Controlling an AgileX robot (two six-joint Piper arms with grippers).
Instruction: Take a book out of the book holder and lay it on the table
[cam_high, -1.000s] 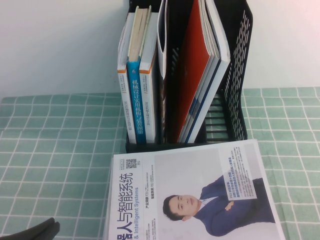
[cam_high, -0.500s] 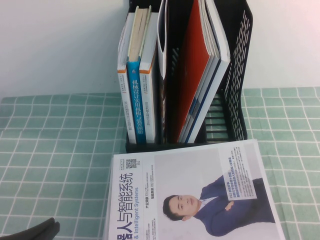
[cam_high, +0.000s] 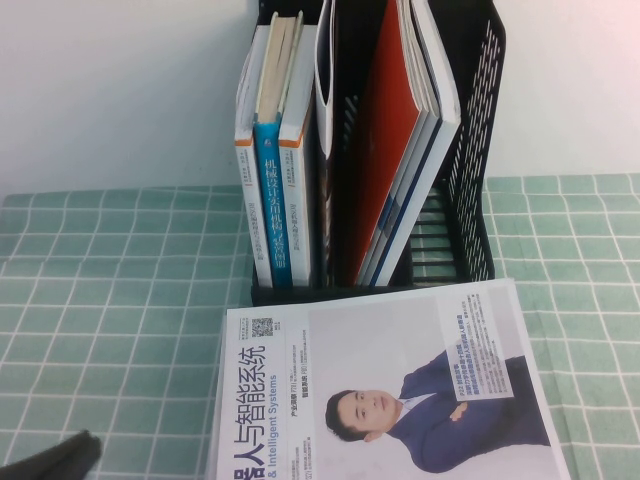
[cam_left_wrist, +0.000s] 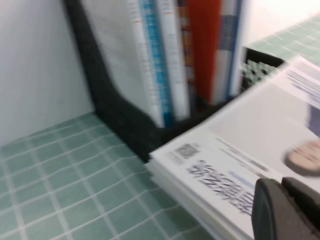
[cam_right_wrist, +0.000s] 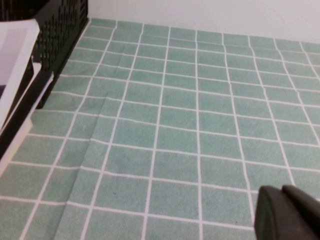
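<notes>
The book (cam_high: 390, 380), a pale magazine showing a man in a blue suit and a QR code, lies flat on the green checked table (cam_high: 110, 300) right in front of the book holder (cam_high: 470, 150). This black mesh rack stands upright with other books and a red-covered magazine in it. My left gripper (cam_high: 55, 460) sits at the near left edge, left of the book. In the left wrist view this gripper (cam_left_wrist: 285, 210) is shut on nothing, held well above the table. My right gripper (cam_right_wrist: 287, 212) is shut and empty above bare cloth, right of the book holder (cam_right_wrist: 55, 35).
A white wall (cam_high: 110, 90) rises behind the rack. Upright white and blue spines (cam_high: 275, 200) fill the rack's left compartment. Green cloth stretches open on both sides of the book, with a slight crease (cam_right_wrist: 95, 135) in the cloth on the right side.
My left gripper has drawn back toward the near left corner of the high view, so less of it shows. The book and the rack have not moved.
</notes>
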